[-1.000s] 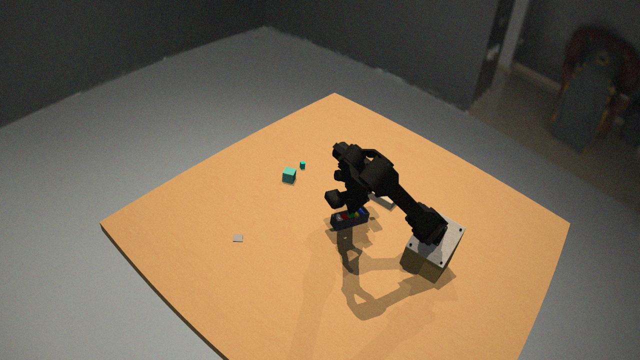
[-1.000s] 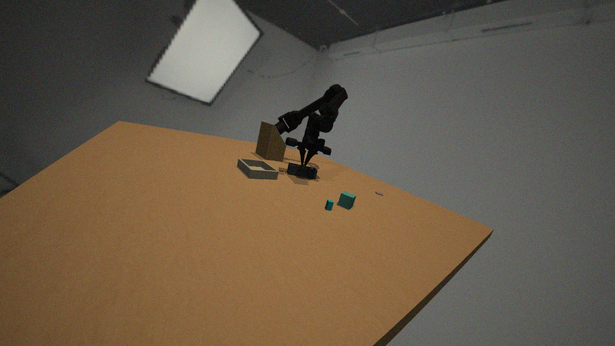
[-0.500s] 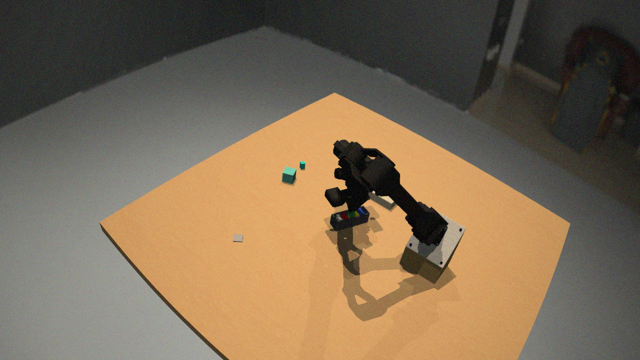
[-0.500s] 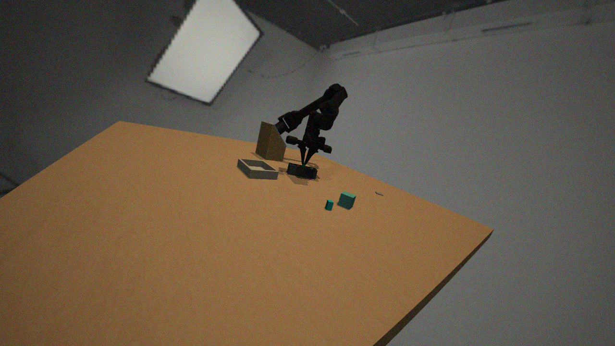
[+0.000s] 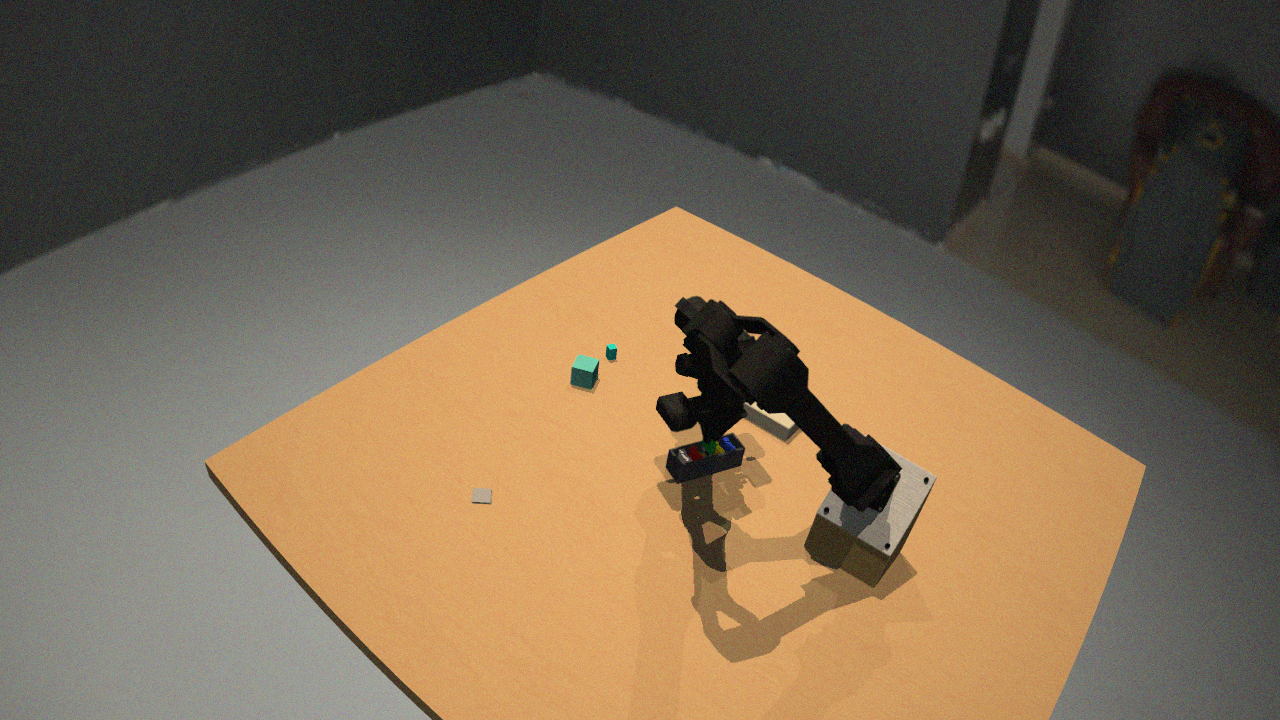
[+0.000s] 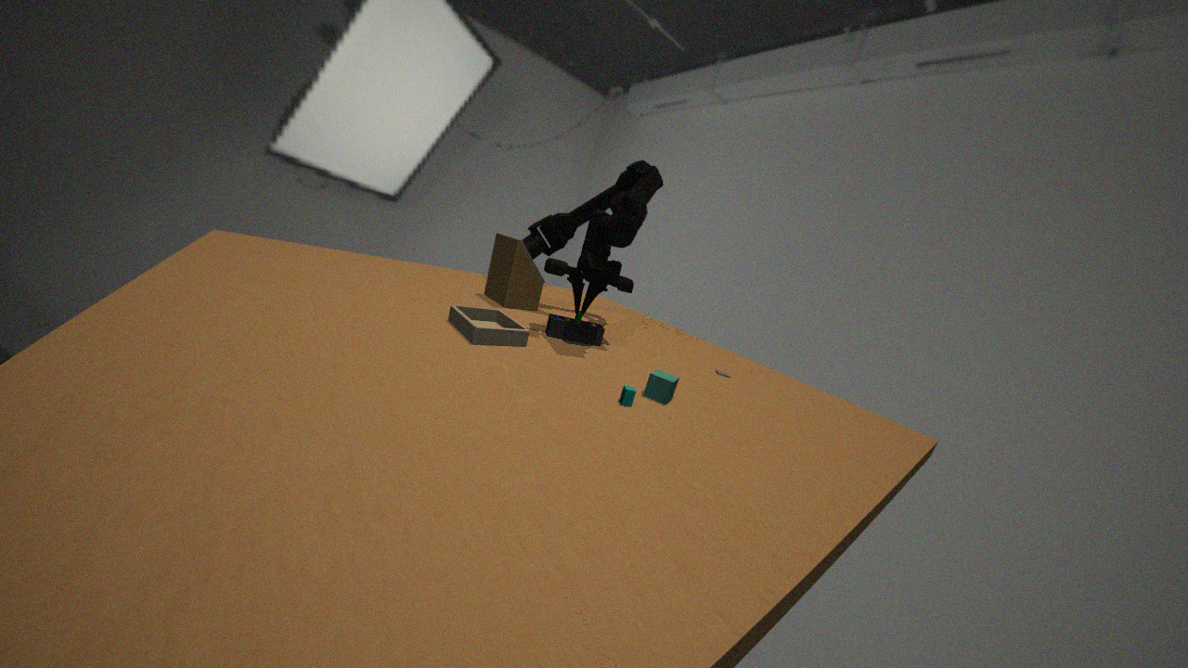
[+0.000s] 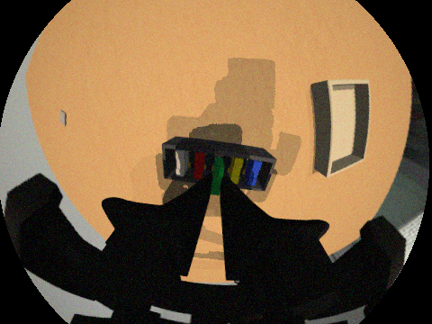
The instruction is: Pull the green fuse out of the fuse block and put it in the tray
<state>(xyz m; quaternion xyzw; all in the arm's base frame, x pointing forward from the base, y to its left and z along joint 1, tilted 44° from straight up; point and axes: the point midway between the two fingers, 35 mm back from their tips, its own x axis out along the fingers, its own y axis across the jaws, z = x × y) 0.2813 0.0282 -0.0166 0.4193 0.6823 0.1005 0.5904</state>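
My gripper (image 5: 709, 439) (image 6: 578, 313) (image 7: 216, 179) points down over the fuse block and is shut on the green fuse (image 7: 218, 168). The fuse overlaps the block's near wall in the wrist view and stands higher than the others. I cannot tell whether its lower end is clear of its slot. The dark fuse block (image 5: 707, 468) (image 6: 586, 334) (image 7: 202, 144) still holds the white fuse (image 7: 180, 163), red fuse (image 7: 199, 166), yellow fuse (image 7: 237, 167) and blue fuse (image 7: 255, 173). The empty tray (image 6: 499, 337) (image 7: 321, 130) lies beyond the blue end, partly hidden by the arm in the top view.
A teal cube (image 5: 584, 372) (image 6: 661, 388) and a small teal block (image 5: 611, 351) (image 6: 626, 396) stand away from the fuse block. A flat grey tile (image 5: 481, 496) (image 6: 722, 373) (image 7: 63, 118) lies on the opposite side from the tray. The arm's base box (image 5: 859, 550) (image 6: 514, 278) stands near the tray.
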